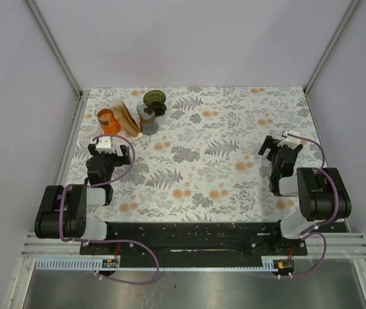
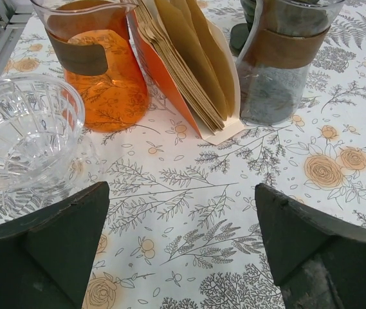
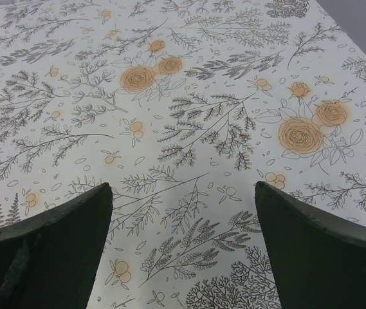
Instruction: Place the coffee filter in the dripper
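The dark olive-green dripper (image 1: 155,100) stands at the far left of the table; in the left wrist view only a dark sliver of it (image 2: 239,33) shows behind a grey glass carafe (image 2: 278,71). A fanned stack of brown paper coffee filters (image 1: 130,117) leans in an orange-and-white holder; it also shows in the left wrist view (image 2: 186,61). My left gripper (image 1: 110,149) is open and empty, low over the cloth just short of the filters (image 2: 181,222). My right gripper (image 1: 279,147) is open and empty at the right side, over bare cloth (image 3: 183,219).
An orange glass carafe (image 2: 99,64) with a dark band stands left of the filters. A clear glass dripper (image 2: 23,132) lies close to my left finger. The grey carafe (image 1: 146,117) stands right of the filters. Frame posts and walls bound the floral tablecloth (image 1: 221,148).
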